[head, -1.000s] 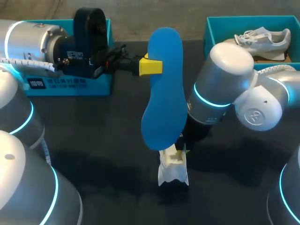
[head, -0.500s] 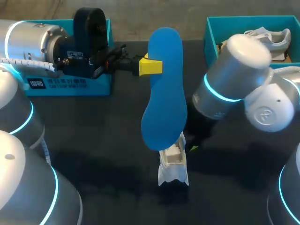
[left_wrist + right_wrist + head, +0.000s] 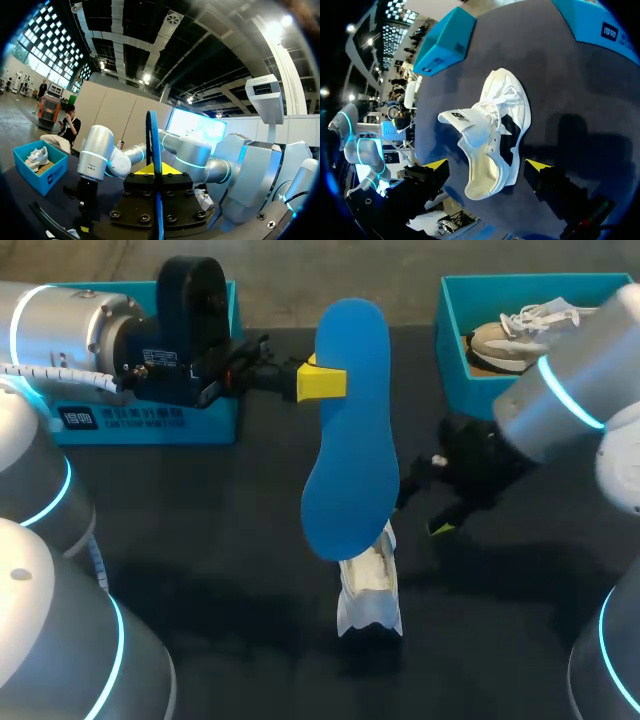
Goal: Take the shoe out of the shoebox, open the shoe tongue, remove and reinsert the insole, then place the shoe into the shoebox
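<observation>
My left gripper (image 3: pixel 322 382) is shut on a blue insole (image 3: pixel 350 430) and holds it above the table's middle. Seen from the left wrist, the insole (image 3: pixel 153 145) stands edge-on between the yellow tips (image 3: pixel 152 170). The white shoe (image 3: pixel 368 590) lies on the dark table, partly hidden under the insole's lower end. In the right wrist view the shoe (image 3: pixel 495 135) has its tongue (image 3: pixel 465 120) pulled up and its inside bare. My right gripper (image 3: pixel 437 495) hangs open to the shoe's right; its fingers (image 3: pixel 436 164) stand wide and raised, clear of the shoe.
A teal shoebox (image 3: pixel 452 320) at the back right holds a second, grey-white shoe (image 3: pixel 530 325). Another teal box (image 3: pixel 150 420) stands at the back left, behind my left arm. Bare dark tabletop lies left of the shoe and along the front.
My right gripper has opened wide, let go of the shoe, and drawn back up and to the right. The left arm and the insole have not moved.
</observation>
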{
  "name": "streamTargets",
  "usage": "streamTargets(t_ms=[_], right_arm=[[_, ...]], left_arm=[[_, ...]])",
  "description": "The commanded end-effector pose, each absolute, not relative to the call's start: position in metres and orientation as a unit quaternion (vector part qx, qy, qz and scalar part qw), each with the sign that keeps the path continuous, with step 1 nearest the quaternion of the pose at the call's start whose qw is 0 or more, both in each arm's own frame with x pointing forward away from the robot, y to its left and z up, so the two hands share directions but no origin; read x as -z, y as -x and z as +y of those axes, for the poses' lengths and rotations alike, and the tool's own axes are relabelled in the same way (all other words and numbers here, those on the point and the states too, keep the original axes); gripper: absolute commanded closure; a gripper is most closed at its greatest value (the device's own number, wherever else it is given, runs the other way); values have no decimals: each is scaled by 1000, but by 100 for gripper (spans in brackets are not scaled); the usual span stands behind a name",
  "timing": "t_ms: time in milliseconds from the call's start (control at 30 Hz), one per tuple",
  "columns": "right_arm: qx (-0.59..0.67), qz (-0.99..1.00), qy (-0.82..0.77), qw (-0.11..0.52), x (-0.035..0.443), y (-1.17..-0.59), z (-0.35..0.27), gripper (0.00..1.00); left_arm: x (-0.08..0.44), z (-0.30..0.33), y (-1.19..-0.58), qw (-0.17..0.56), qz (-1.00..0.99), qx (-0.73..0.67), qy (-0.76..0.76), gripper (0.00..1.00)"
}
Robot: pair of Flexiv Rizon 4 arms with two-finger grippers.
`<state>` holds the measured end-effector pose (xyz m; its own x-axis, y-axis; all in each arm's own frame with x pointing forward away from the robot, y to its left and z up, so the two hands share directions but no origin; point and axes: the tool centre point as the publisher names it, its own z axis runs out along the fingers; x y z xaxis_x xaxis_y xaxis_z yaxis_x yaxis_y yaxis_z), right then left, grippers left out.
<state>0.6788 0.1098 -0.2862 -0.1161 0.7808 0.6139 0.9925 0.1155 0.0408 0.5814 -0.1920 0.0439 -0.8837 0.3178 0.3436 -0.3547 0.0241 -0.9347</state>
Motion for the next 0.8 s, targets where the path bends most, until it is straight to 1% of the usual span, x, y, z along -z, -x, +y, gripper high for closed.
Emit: streamTargets(t_ms=[33, 233, 267, 333, 467, 600, 800], right_arm=[[259, -700, 617, 250, 281, -669, 97, 0], [259, -700, 617, 250, 281, -669, 97, 0], [265, -689, 612, 283, 283, -669, 98, 0], [286, -670, 608, 316, 283, -671, 100, 0], [339, -635, 586, 372, 264, -675, 95, 0], [369, -624, 575, 380, 246, -677, 94, 0], [391, -609, 576, 381, 235, -684, 102, 0]], left_arm=[[-43, -193, -581, 240, -673, -699, -14, 100], [-43, -193, -581, 240, -673, -699, -14, 100], [-43, -193, -581, 240, -673, -699, -14, 100], [-43, -193, -581, 240, -673, -699, -14, 100], [-43, -193, -581, 240, -673, -699, -14, 100], [-43, -193, -581, 240, -673, -699, -14, 100], [-43, -193, -581, 240, -673, -699, -14, 100]])
